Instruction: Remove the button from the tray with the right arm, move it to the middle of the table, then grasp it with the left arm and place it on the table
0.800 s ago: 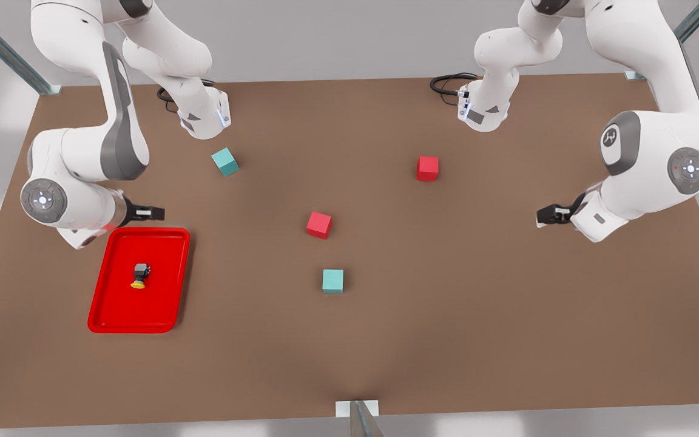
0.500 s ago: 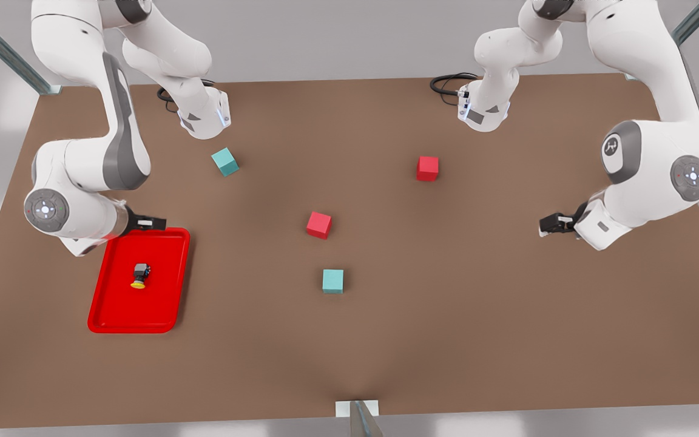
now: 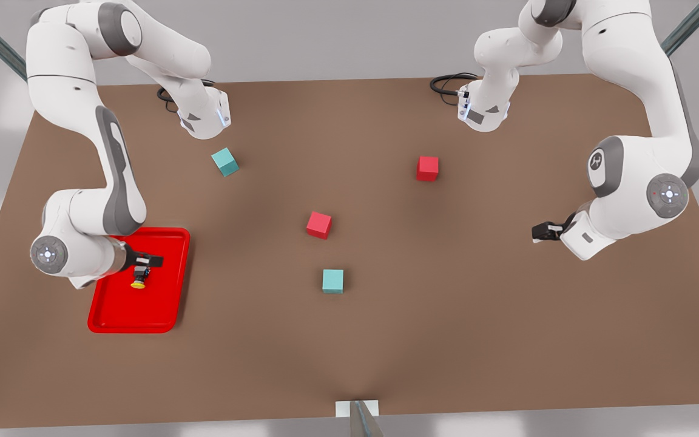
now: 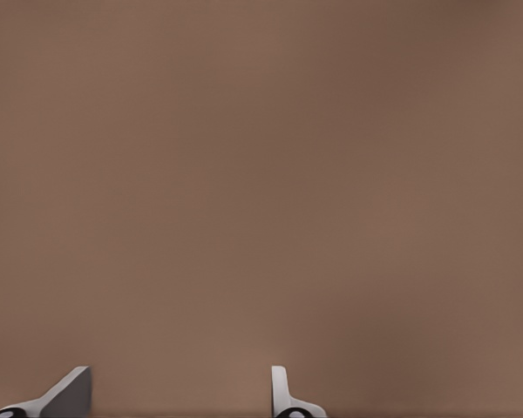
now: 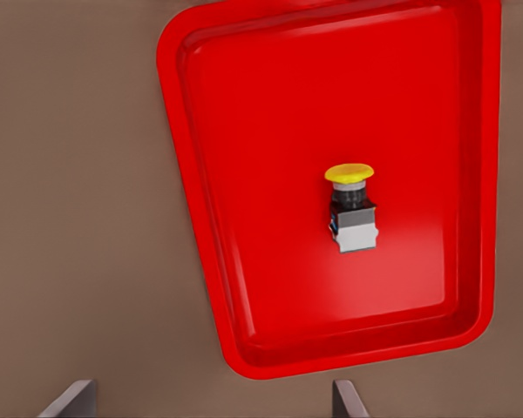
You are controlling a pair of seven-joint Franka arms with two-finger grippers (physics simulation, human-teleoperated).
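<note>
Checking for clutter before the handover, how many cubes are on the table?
4. A teal cube near the far-left arm base, a red cube at far right, a red cube at the centre, and a teal cube just nearer the camera.

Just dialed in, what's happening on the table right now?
The right arm's tool hangs open above the shallow bright red tray, still well above and off to the side of the small dark grey button with a yellow cap, which lies on its side in the tray, not yet grasped. The left arm's tool waits open over bare brown table.
</note>
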